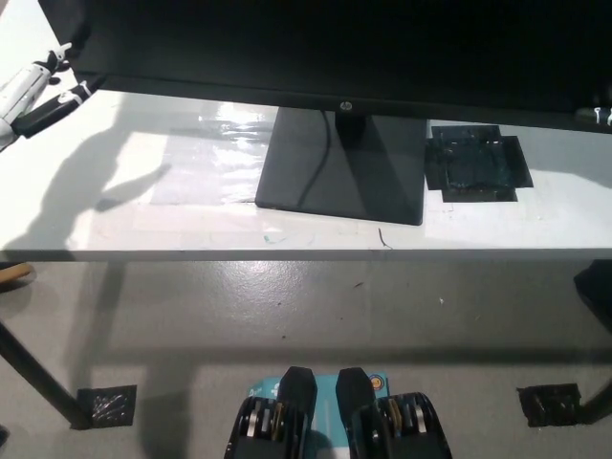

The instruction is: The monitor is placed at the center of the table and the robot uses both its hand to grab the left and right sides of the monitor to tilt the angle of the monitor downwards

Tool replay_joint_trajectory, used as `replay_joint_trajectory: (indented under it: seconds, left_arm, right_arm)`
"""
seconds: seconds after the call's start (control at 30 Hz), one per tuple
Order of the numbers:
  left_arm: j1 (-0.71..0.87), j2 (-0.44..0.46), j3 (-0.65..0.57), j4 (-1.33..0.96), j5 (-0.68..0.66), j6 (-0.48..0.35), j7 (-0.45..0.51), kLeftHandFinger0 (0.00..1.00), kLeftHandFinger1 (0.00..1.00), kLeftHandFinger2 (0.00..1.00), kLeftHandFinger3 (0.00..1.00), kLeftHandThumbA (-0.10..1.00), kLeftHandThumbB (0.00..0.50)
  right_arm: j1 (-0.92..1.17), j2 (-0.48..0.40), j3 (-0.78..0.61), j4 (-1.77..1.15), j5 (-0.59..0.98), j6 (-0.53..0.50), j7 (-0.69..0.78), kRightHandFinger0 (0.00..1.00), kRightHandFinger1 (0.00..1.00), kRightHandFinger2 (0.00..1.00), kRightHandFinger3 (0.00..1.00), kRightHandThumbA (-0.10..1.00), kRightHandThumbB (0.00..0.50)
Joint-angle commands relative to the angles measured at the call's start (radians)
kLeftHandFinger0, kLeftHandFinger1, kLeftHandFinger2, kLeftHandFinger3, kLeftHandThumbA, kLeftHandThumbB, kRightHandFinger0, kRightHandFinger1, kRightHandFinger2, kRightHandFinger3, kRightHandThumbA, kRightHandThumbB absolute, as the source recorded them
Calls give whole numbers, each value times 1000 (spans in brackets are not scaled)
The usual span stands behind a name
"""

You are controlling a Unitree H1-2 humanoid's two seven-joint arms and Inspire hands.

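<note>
While the white left hand point(38, 96) sits at the far left corner of the white surface point(115, 215), its fingers reach the left edge of the wide black flat-screen monitor point(335, 48); a firm clamp cannot be told. The right hand point(601, 107) barely shows at the monitor's right edge, its state unclear. The monitor's square black base point(344, 172) stands mid-surface, beside a black taped patch point(476, 163).

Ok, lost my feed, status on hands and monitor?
Left hand at monitor left edge, grip unclear. Right hand barely visible at right edge. Monitor upright on table. Nothing in the way.
</note>
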Motion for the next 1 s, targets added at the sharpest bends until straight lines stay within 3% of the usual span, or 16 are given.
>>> replay_joint_trajectory:
  seconds: [0.0,0.17,0.53,0.57,0.67,0.77,0.83,0.87,0.97]
  left_arm:
    - [-186,-68,-93,95,151,-10,79,1000,1000,1000,1000,870,423]
    - [-211,-69,-120,113,168,17,93,1000,1000,1000,1000,879,398]
    - [-218,-72,-148,151,170,19,116,1000,1000,1000,1000,882,403]
    - [-218,-74,-152,153,174,14,127,1000,1000,1000,1000,865,385]
    - [-210,-73,-155,153,172,-11,135,1000,1000,1000,1000,886,411]
    - [-179,-65,-131,130,135,-46,112,1000,1000,1000,1000,902,466]
    - [-156,-55,-103,104,95,-58,77,1000,1000,1000,1000,885,463]
    - [-128,-41,-99,60,94,-41,70,1000,1000,1000,1000,940,471]
    - [-27,-10,-41,-73,2,-35,-3,1000,1000,1000,1000,896,446]
  right_arm:
    - [-190,58,140,3,-247,55,-396,1000,1000,1000,1000,692,492]
    - [-195,64,179,11,-259,75,-433,1000,1000,1000,1000,668,489]
    - [-184,63,271,23,-287,129,-509,1000,1000,1000,1000,692,498]
    - [-180,61,277,23,-288,132,-520,1000,1000,1000,1000,694,499]
    - [-165,58,282,26,-279,118,-549,1000,1000,1000,1000,716,500]
    - [-130,47,226,2,-219,49,-557,1000,1000,1000,1000,809,500]
    - [-106,39,156,-24,-150,-21,-521,1000,1000,1000,1000,848,500]
    - [-82,29,96,-54,-88,-88,-478,1000,1000,1000,1000,847,493]
    - [46,-11,-30,-291,15,-88,-363,1000,1000,1000,1000,888,491]
